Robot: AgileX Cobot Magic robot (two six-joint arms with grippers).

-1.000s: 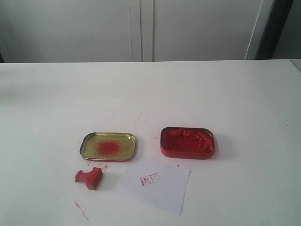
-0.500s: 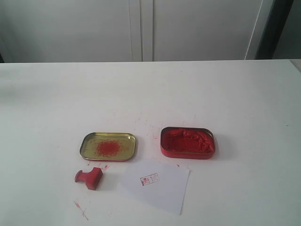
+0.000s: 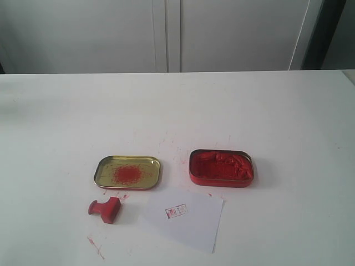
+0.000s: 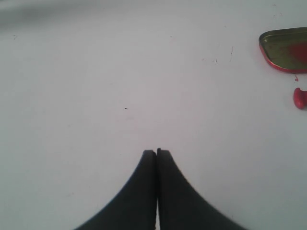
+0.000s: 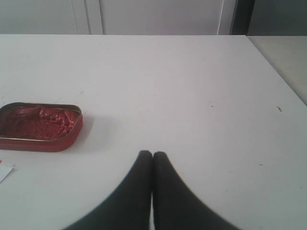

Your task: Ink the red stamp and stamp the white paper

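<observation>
Tabletop holds paste-filled red tin, red-smeared gold lid, red stamp.

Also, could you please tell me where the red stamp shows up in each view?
Exterior view: the red stamp, lower left, just below the gold lid.
Left wrist view: only its knob shows at the frame edge, beside the gold lid.
Right wrist view: not in it.
Shared landmark: the gold lid.

On the exterior view I saw the red stamp lying on its side on the white bench, just on the near side of the red-smeared gold lid. To the stamp's right lay the white paper, bearing a small red imprint, its far edge just beside the open tin of red paste.
</observation>
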